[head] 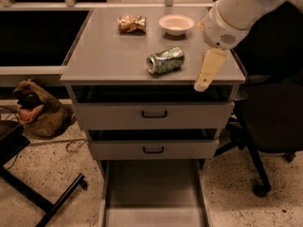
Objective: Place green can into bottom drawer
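Note:
The green can [165, 60] lies on its side on the grey cabinet top [104, 51], near the front edge, silver end facing left. The bottom drawer [154, 193] is pulled out below, its flat grey floor bare. My gripper [203, 83] hangs from the white arm at the right front part of the cabinet top, a short way right of the can and apart from it. It holds nothing that I can see.
A golden-brown snack packet [131, 23] and a pale bowl [176, 24] sit at the back of the top. Two upper drawers [154, 113] with black handles are pushed in. A brown bag [38, 110] and black stand legs [42, 193] are left; a black chair [274, 122] is right.

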Tool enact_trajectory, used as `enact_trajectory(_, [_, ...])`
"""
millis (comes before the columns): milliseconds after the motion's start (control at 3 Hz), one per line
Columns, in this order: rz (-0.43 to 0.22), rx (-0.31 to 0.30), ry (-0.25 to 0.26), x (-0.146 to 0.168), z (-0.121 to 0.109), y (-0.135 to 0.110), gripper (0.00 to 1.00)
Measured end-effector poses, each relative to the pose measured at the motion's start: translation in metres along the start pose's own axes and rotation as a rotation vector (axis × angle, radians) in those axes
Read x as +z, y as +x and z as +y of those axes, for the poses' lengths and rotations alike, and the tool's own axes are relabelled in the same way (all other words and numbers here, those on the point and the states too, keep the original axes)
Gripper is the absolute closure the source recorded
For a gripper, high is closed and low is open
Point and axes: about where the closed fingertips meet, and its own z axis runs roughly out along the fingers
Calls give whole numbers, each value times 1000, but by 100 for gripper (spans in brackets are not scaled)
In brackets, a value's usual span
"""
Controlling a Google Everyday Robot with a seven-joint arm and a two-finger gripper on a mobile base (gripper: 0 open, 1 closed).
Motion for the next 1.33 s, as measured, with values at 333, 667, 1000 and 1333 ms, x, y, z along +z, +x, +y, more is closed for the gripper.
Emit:
enact_trajectory(333, [-70, -81, 6, 33, -34, -35, 0])
enact_trajectory(667, [-70, -81, 6, 33, -34, -35, 0])
enact_trajectory(1000, [-125, -80, -11, 68, -50, -36, 0])
enact_trajectory(1333, [-205, -94, -61, 123, -74, -44, 0])
